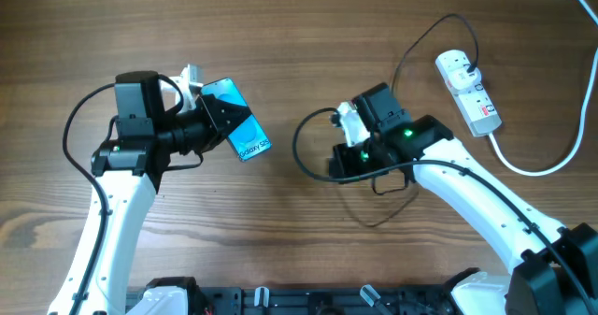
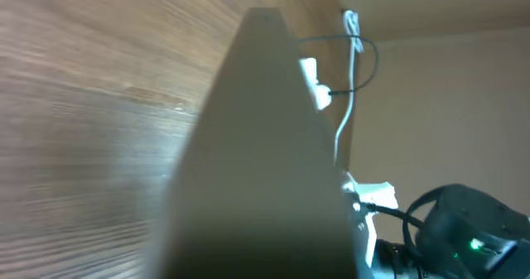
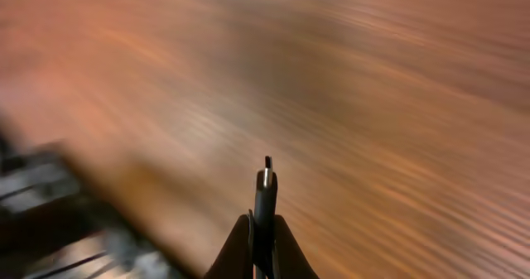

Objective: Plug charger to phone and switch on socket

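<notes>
The overhead view shows my left gripper (image 1: 213,119) shut on the phone (image 1: 245,133), which is tilted with its turquoise screen facing up. In the left wrist view the phone (image 2: 257,163) is a dark blur that hides the fingers. My right gripper (image 3: 262,225) is shut on the charger connector (image 3: 266,180), whose metal tip points away above the table. Seen from overhead, the right gripper (image 1: 340,162) is right of the phone and apart from it. The black charger cable (image 1: 301,151) loops back to the white socket (image 1: 470,93) at the far right.
The socket's thick white cord (image 1: 542,165) curves off the right edge. More slack black cable (image 1: 374,220) lies in front of the right arm. In the left wrist view, the socket (image 2: 309,74) and its white cord (image 2: 346,113) show beyond the phone.
</notes>
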Tool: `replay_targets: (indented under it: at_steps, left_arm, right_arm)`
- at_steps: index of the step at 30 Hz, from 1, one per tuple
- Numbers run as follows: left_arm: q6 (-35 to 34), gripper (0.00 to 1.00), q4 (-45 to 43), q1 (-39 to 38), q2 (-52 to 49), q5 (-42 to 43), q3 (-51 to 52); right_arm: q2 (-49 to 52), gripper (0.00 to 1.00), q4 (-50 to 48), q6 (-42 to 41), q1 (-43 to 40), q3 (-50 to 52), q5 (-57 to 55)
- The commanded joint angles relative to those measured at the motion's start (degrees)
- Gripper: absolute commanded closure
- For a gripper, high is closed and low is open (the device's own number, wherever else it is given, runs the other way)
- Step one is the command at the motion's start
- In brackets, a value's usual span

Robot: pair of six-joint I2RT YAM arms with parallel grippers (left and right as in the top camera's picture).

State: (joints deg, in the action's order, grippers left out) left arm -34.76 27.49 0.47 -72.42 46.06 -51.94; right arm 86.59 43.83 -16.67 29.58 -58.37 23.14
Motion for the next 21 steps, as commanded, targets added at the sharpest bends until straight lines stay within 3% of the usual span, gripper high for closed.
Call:
replay_targets:
  at_steps: [1,9,14,17,19,21]
  left_arm:
    - [1.84,0.96,1.75,0.0,0.79,-3.19,-0.39]
    - [1.84,0.96,3.06,0.0,0.79,-3.61,-0.39]
    - [1.81,0.96,2.99,0.0,0.79,-3.82,-0.39]
    - [1.81,0.96,3.02,0.0,0.81,-4.0,-0.39]
    - [1.81,0.96,3.02,0.0,0.79,-4.0,-0.39]
    - [1.81,0.96,3.02,0.0,0.79,-4.0,-0.39]
  right_arm:
    - [-0.57,0.96,2.64,1.66,0.09,0.02,-23.54]
    - [2.75,0.96,-7.15,2.29,0.09,9.75,-31.63]
    - [7.45,0.96,-19.56,4.66,0.09,16.55,-25.55]
    - [10.08,0.95,-20.57,4.7,0.09,16.76,-25.66]
    - [11.52,0.81,-21.66,4.72,0.09,16.76,-26.12]
    - [11.78,0.73,-22.18,5.22,0.09,16.76,-26.27]
